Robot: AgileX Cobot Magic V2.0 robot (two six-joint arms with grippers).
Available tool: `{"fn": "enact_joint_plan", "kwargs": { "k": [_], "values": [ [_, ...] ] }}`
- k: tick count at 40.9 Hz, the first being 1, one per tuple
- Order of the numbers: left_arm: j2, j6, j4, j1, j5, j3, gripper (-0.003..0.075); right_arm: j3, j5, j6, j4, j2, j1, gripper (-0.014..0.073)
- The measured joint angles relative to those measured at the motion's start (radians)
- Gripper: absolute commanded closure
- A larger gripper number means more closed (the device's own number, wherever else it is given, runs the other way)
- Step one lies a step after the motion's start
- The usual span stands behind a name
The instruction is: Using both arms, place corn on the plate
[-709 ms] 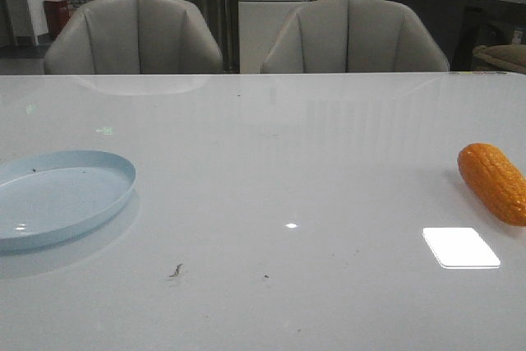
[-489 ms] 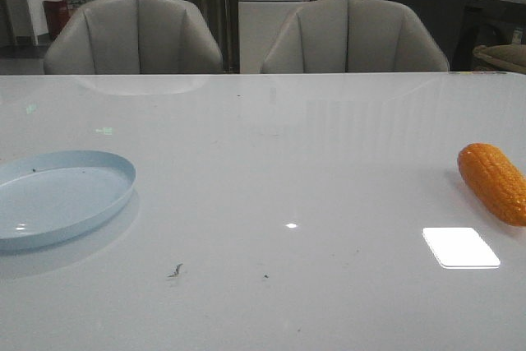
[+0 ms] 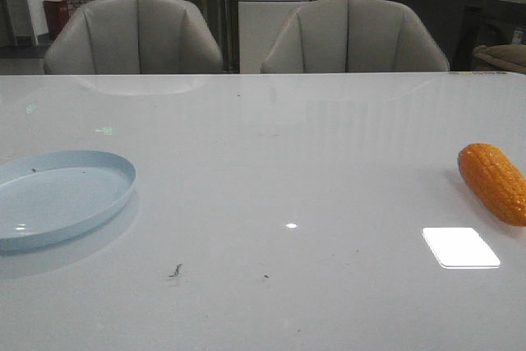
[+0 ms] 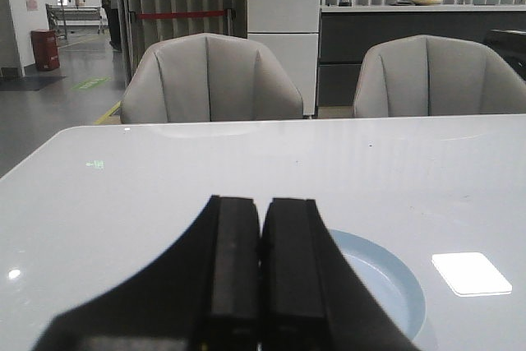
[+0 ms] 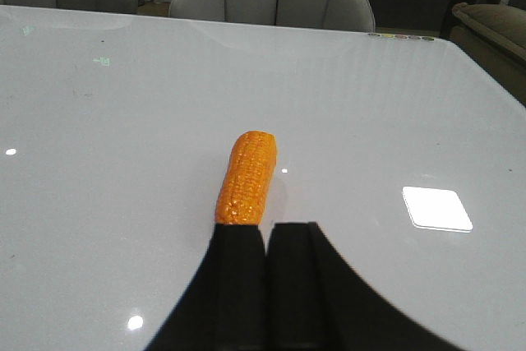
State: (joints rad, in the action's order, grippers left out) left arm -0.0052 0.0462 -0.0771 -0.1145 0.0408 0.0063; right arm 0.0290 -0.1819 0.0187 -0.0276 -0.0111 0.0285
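Note:
The orange-yellow corn (image 3: 494, 182) lies on the white table at the far right. The pale blue plate (image 3: 57, 197) sits at the far left. Neither gripper shows in the front view. In the right wrist view my right gripper (image 5: 265, 228) is shut and empty, and the corn (image 5: 247, 177) lies on the table just beyond its fingertips, its near end hidden behind the left finger. In the left wrist view my left gripper (image 4: 261, 201) is shut and empty, above the table, with the plate (image 4: 386, 281) partly hidden behind its right finger.
Two grey chairs (image 3: 136, 34) (image 3: 353, 36) stand behind the table's far edge. A bright light patch (image 3: 460, 247) reflects on the tabletop in front of the corn. Small dark specks (image 3: 176, 270) lie near the front middle.

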Motion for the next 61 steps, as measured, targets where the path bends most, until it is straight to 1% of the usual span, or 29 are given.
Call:
{"fn": "enact_joint_plan", "kwargs": {
  "k": [8,12,15,18,21,24,29,35,40,43,50,61],
  "values": [
    [0.000,0.000,0.000,0.000,-0.002,0.000,0.0631,0.000,0.000,0.000,0.000,0.000,0.000,0.0556],
    [0.000,0.000,0.000,0.000,-0.035,0.000,0.0631,0.000,0.020,0.000,0.000,0.000,0.000,0.0556],
    [0.000,0.000,0.000,0.000,-0.102,0.000,0.0631,0.000,0.049,0.000,0.000,0.000,0.000,0.0556],
    [0.000,0.000,0.000,0.000,-0.204,0.000,0.0631,0.000,0.136,-0.003,-0.005,0.000,0.000,0.0556],
    [0.000,0.000,0.000,0.000,-0.245,-0.014,0.0631,-0.012,0.193,-0.007,-0.030,0.000,0.000,0.0556],
    [0.000,0.000,0.004,0.000,-0.247,-0.053,0.0631,-0.058,0.198,-0.008,-0.039,0.000,0.000,0.0556],
    [0.019,0.000,0.061,0.000,-0.215,-0.182,0.0631,-0.216,0.144,-0.009,-0.039,0.009,0.000,0.0556],
    [0.140,0.000,0.135,0.000,-0.176,-0.365,0.0631,-0.411,0.128,-0.009,-0.039,0.156,0.000,0.0556],
    [0.302,0.000,0.151,0.000,-0.174,-0.508,0.0631,-0.572,0.163,-0.009,-0.039,0.334,0.000,0.0556],
    [0.404,0.000,0.154,0.000,-0.174,-0.574,0.0631,-0.640,0.182,-0.009,-0.039,0.437,0.000,0.0556],
    [0.603,0.000,0.155,0.000,-0.165,-0.602,0.0631,-0.678,0.182,-0.010,-0.039,0.640,0.000,0.0556],
    [0.822,0.000,0.155,0.000,-0.092,-0.602,0.0631,-0.676,-0.003,-0.011,-0.037,0.896,0.000,0.0556]
  ]
}}
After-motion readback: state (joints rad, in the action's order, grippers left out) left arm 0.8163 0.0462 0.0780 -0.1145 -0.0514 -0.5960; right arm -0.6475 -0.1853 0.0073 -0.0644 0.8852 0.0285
